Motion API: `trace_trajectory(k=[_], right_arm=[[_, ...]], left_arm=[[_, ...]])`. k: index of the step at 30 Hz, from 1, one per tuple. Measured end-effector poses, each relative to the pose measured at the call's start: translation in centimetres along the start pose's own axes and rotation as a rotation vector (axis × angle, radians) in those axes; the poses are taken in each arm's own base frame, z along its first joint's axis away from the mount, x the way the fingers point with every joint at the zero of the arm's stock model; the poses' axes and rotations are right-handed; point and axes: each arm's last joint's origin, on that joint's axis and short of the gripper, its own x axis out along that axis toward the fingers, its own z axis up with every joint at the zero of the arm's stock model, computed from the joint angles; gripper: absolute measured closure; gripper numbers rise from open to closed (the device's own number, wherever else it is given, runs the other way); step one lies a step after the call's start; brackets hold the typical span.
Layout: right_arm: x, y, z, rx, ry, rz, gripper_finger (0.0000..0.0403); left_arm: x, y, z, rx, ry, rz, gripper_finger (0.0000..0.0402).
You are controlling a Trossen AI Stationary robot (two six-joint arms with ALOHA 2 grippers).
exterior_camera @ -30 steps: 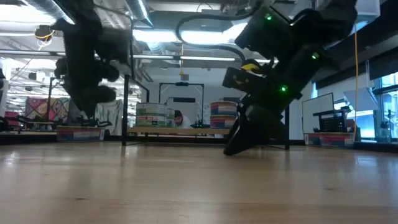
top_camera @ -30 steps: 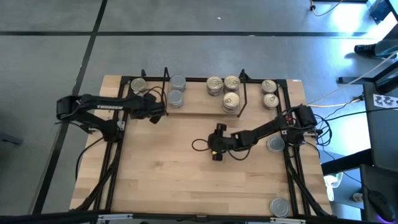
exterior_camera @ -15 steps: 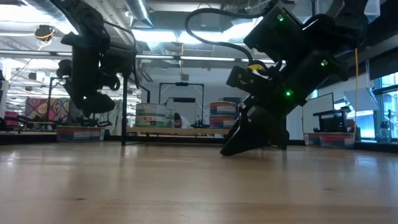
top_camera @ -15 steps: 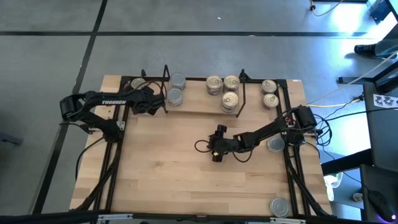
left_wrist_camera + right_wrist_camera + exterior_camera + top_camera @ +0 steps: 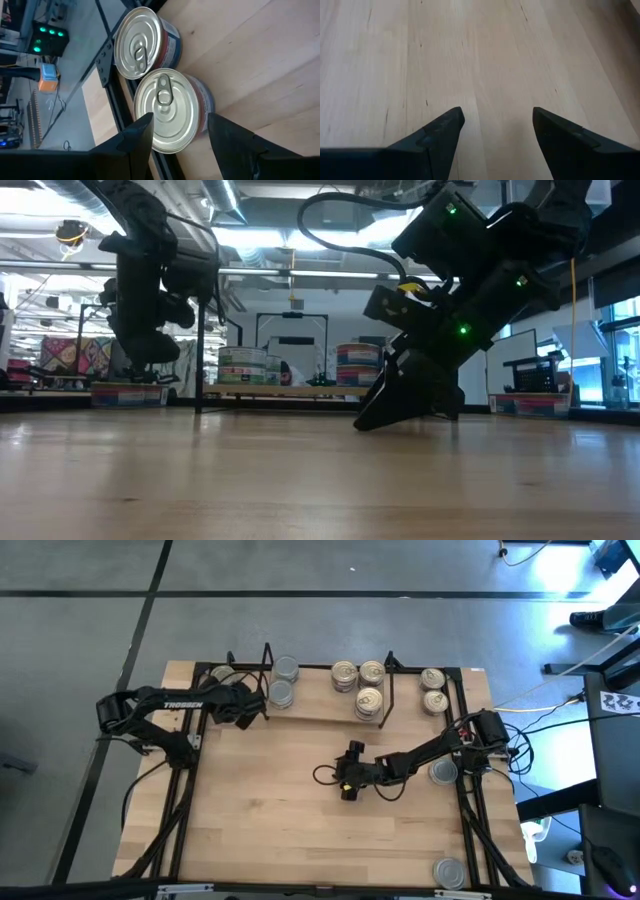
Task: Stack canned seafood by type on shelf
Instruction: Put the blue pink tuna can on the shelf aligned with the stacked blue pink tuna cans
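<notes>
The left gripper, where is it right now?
In the high view the left gripper is at the shelf's left end, by the silver tins. Its wrist view shows two tins just ahead of its open fingers.

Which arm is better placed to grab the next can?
Left. The left gripper is open at the shelf's left end, with a tin right between its fingers in the wrist view. The right gripper is open over bare table, no can near.
</notes>
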Motion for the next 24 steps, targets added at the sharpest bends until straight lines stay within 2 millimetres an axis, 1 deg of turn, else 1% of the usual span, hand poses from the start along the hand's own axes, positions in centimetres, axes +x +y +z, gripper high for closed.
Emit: trace_trajectory(k=[6,10,14,18,24], right_arm=[[0.0,0.0,0.0,0.0,0.0,0.0,0.0153],[0.0,0.0,0.0,-0.001,0.0,0.0,0.0153],[0.0,0.0,0.0,-0.001,0.0,0.0,0.0153],[0.0,0.0,0.0,0.002,-0.008,0.002,0.0153],[0.0,0.1,0.1,0.005,-0.017,0.015,0.0153]], left_arm=[[0.0,-0.1,-0.1,-0.006,0.012,-0.019,0.0218],[0.1,0.5,-0.7,-0.079,0.068,0.028,0.0218],[-0.1,0.5,-1.2,-0.07,0.095,0.04,0.0218],[-0.1,0.6,-1.1,-0.094,0.078,0.061,0.0218],[0.8,1.4,-0.7,-0.144,0.097,0.093,0.0218]])
